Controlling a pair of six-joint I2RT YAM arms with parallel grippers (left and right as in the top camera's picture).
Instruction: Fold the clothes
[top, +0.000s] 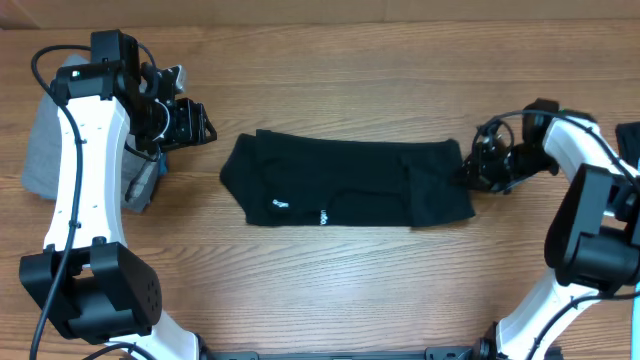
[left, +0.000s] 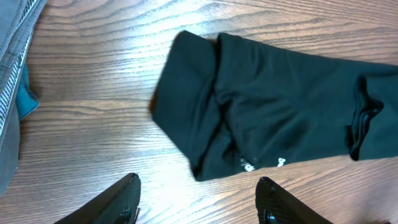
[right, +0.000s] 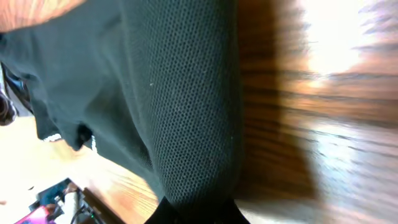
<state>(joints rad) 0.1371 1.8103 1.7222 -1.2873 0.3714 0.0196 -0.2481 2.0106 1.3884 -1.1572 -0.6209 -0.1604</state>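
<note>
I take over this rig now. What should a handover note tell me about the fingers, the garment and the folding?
Left gripper: open, above the table just left of the black garment, holding nothing.
Right gripper: shut on the garment's right edge.
Garment: mid-table, a long flat strip.
Done: apparently folded lengthwise. Left: probably folding end to end.
A grey fabric bag or bin stands at the far left.
</note>
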